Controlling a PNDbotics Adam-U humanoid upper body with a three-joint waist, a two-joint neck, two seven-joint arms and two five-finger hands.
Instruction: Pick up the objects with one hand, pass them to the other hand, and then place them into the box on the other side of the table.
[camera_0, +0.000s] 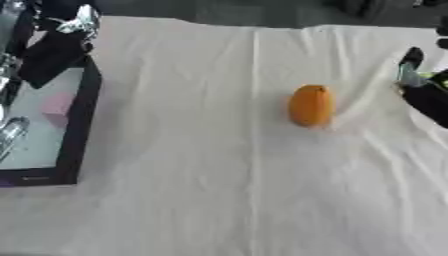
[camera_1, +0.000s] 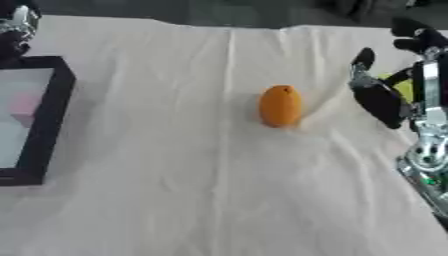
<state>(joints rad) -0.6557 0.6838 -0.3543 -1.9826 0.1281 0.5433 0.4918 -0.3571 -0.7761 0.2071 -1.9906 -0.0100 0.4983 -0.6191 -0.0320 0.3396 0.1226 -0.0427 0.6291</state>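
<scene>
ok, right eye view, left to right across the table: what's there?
black box with a pink thing inside → orange fruit on the white cloth → right hand, next to something yellow.

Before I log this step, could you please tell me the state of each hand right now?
Left hand: over the box, fingers cannot be told.
Right hand: right of the orange fruit, not touching it; grip cannot be told.
</scene>
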